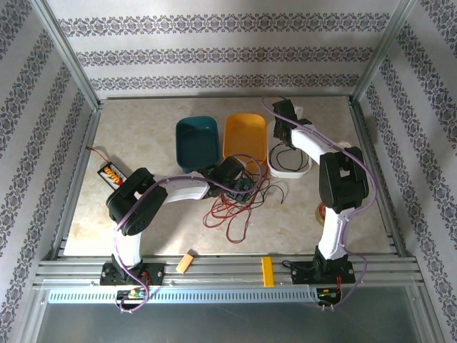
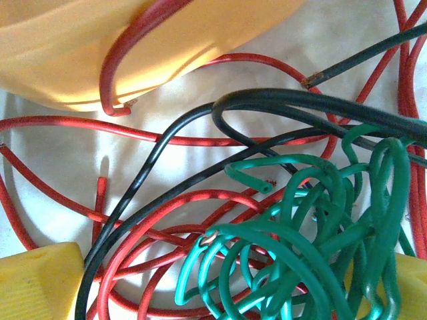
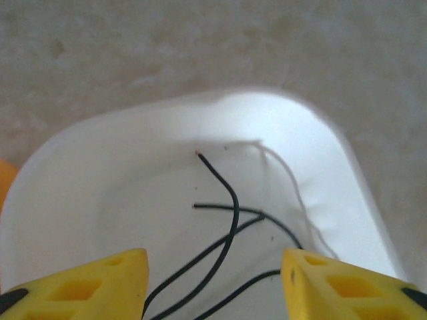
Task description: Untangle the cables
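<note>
Patterned wallpaper on three sides, pale stone-look table (image 1: 143, 214) below. Landmark: the yellow bin (image 1: 245, 134) at mid-table. Teal bin (image 1: 197, 141) sits just left of it, white bin (image 1: 289, 170) just right of it. From overhead, the cables (image 1: 251, 194) lie in a loose heap just in front of the yellow bin, on its near side, with red loops trailing further toward the arm bases. Battery box (image 1: 111, 174) lies well to the left of the yellow bin, apart from the heap. The left wrist camera gives what the overhead cannot: the left gripper (image 2: 223, 283) stands spread wide, clamping nothing. Its yellow fingertips (image 2: 37, 283) straddle a dense green coil (image 2: 300, 247) crossed by black and red strands, and one red strand runs up against the yellow bin's wall. The right wrist camera looks down into the white bin, where a few black wires (image 3: 235, 213) rest on the floor. The right gripper (image 3: 213, 283) hangs over them with its fingers apart, the wires running loose through the gap and pinched by neither pad.
</note>
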{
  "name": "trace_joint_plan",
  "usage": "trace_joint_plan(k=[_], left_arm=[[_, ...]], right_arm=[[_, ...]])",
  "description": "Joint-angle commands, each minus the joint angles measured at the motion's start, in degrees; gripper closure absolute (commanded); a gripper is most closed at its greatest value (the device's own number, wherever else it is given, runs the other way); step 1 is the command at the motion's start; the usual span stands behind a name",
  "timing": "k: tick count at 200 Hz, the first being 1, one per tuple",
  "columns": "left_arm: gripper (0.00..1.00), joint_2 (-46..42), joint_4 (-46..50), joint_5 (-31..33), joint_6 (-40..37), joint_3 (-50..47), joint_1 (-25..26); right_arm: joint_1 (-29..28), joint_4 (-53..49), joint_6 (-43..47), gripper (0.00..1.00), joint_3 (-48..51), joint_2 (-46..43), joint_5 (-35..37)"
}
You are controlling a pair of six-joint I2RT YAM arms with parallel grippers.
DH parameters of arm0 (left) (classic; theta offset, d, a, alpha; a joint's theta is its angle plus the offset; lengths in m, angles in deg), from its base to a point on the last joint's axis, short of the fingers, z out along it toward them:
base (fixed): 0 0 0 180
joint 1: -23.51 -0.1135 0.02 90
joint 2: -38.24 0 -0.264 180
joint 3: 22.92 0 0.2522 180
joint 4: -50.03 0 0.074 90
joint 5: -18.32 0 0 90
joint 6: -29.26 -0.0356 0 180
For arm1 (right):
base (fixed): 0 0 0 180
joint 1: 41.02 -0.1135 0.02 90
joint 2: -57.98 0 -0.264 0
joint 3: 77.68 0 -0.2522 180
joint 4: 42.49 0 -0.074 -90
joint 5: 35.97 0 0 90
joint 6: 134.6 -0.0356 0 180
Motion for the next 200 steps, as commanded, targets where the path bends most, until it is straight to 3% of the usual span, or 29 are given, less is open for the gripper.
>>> trace_joint_plan(k=[1, 44, 75, 120, 156, 200], left_arm=[[0.01, 3.2, 11.5, 2.5, -1.3, -1.6, -0.8], [0.01, 2.9, 11.8, 2.3, -1.4, -1.1, -0.8], [0.01, 1.7, 10.1, -0.7, -1.5, -1.4, -1.4], [0.01, -0.4, 7.4, -4.3, -1.3, -2.7, -2.4], [0.01, -0.3, 7.5, -3.9, -0.9, -2.4, -2.5], [0.01, -0.3, 7.7, -3.3, -0.5, -2.1, -2.5]], right_arm=[[1.3, -0.3, -4.1, 0.42, 2.7, -5.5, -3.9], [0.8, 3.2, -3.5, 0.42, 10.4, -16.3, -8.7], [-2.7, 3.8, -2.1, 0.42, 20.2, -27.0, -12.9], [-8.7, 2.8, -1.9, 0.42, 34.6, -38.5, -25.0], [-14.9, 0.9, -0.7, 0.42, 40.5, -39.7, -27.4], [-17.7, 1.7, -1.9, 0.43, 41.9, -33.6, -27.8]])
